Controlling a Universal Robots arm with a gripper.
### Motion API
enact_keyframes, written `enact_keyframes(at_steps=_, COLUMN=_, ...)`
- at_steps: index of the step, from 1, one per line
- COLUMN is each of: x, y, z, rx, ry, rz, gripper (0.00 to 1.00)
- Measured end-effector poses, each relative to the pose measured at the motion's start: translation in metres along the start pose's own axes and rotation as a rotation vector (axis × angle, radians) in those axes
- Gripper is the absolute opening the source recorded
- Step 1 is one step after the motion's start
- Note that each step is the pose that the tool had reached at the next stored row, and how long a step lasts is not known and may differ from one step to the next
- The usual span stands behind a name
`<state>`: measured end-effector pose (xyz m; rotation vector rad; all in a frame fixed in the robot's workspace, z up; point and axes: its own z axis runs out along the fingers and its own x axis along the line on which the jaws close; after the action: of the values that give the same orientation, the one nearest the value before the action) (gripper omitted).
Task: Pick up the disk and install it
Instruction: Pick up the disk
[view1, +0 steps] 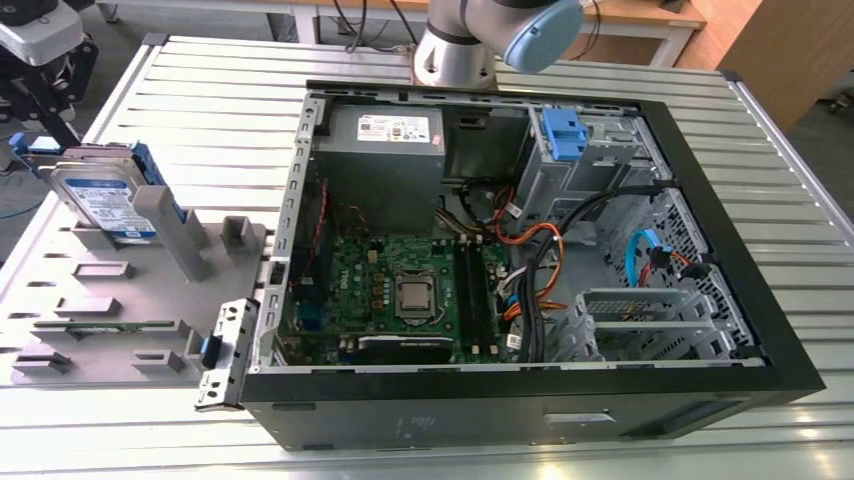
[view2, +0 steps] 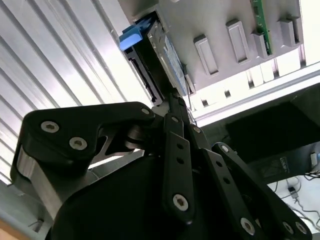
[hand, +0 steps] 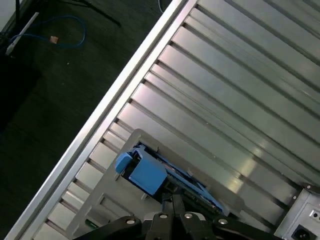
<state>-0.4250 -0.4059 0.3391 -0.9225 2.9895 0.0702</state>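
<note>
The disk (view1: 104, 200) stands up on its edge in a slot of the grey tray (view1: 80, 300). It is near the tray's far corner, on the exterior view's left. It has a white and blue label and a blue frame (hand: 146, 172) round it.

The tray lies on the metal table (view1: 200, 90), along the table's edge on the exterior view's left. It is just beside the open computer case (view1: 507, 420), which fills the middle of the table.

The gripper (view2: 175, 100) hangs right by one edge of the disk. Its black fingers (view2: 176, 145) are pressed together at the tips, with nothing between them. I cannot tell if the tips touch the disk.
</note>
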Motion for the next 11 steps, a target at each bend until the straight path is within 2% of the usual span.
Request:
enact_keyframes(at_steps=8, x=0.0, y=0.0, z=0.0001, rx=-0.0035, ry=0.0057, rz=-0.143, gripper=0.11)
enact_keyframes(at_steps=11, x=0.0, y=0.0, z=0.0001, rx=-0.0041, ry=0.0065, rz=-0.164, gripper=0.11)
